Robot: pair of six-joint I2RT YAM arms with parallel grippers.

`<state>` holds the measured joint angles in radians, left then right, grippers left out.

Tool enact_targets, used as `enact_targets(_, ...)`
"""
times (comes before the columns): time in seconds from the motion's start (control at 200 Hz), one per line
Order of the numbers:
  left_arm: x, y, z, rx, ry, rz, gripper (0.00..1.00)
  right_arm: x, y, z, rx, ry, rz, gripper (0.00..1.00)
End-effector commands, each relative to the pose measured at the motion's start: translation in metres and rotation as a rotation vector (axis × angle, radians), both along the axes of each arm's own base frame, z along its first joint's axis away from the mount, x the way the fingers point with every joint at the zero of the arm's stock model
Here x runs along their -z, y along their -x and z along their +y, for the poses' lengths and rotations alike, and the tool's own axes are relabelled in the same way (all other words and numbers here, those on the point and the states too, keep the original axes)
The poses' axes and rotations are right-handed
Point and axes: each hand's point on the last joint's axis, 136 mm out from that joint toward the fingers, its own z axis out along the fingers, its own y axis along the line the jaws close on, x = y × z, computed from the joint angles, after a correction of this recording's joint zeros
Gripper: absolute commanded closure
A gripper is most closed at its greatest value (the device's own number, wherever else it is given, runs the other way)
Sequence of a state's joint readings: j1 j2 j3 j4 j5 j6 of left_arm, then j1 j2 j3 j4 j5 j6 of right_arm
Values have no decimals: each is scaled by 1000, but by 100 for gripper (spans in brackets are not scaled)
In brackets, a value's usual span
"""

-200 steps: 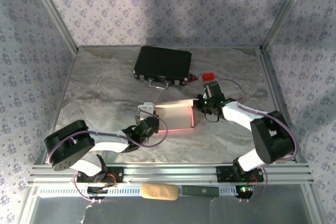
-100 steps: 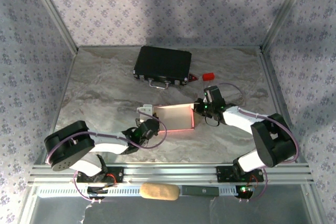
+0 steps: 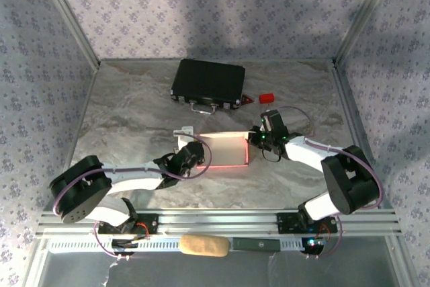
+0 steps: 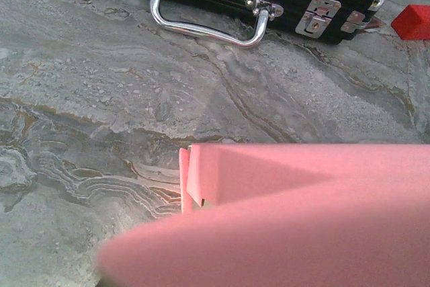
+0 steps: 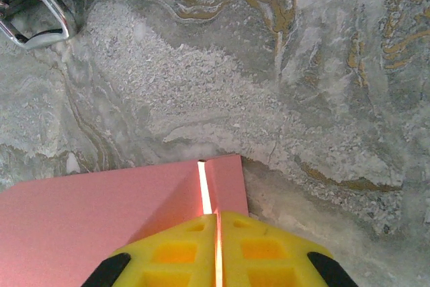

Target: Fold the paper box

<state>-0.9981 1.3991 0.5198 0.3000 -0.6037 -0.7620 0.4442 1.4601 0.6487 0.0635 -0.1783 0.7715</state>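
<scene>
You are looking down at the counter (image 3: 134, 119) from above, with both arms reaching in from 6 o'clock. The paper box (image 3: 225, 149) is lying near the middle of the counter as a pale pink panel. Its long axis is running from 9 o'clock to 3 o'clock, and the left pincer's white mount is sticking out at its 10 o'clock corner. The left pincer (image 3: 193, 156) is sitting at the box's 9 o'clock end and touching it. It is clenched. In the left wrist view a blurred sheet of pink card is covering its fingers, so it is probably gripping the box's left flap, though the contact itself is hidden. The right pincer (image 3: 257, 138) is sitting at the box's 2 o'clock corner. In the right wrist view its yellow fingers (image 5: 181, 253) are pressing together on the card's edge, right beside a slit, so it is grasping the box. Both arms are therefore equally near, one at each end of the long axis, with the box stretching between them. The next fold is likely turning on this, with one end being held steady while the other is being turned inward across the panel. A black case (image 3: 208, 84) and a red block (image 3: 267, 97) are resting towards 12 o'clock, well apart from the box.
</scene>
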Motion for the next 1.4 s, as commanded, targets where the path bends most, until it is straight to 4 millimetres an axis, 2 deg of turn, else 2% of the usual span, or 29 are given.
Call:
enact_targets(0.0, 8, 11, -15, 58, 34, 100, 100, -15, -3, 17, -36, -41, -20, 88)
enact_targets(0.225, -9, 3, -21, 20, 78, 122, 100, -18, -5, 18, -38, -40, -18, 88)
enact_targets(0.455, -12, -5, -20, -11, 96, 150, 100, -19, -9, 20, -40, -44, -11, 88)
enact_targets(0.745, 10, -1, -19, -14, 120, 173, 100, -12, -7, 19, -37, -45, 3, 89)
enact_targets(0.984, 35, 13, -10, -6, 126, 194, 100, -9, -4, 12, -30, -33, -7, 89)
enact_targets(1.229, 37, 20, -4, -1, 100, 187, 100, -10, 2, 3, -6, -6, -16, 89)
enact_targets(1.394, 28, 22, -7, 22, 101, 174, 100, -19, 6, -7, 17, 19, -32, 88)
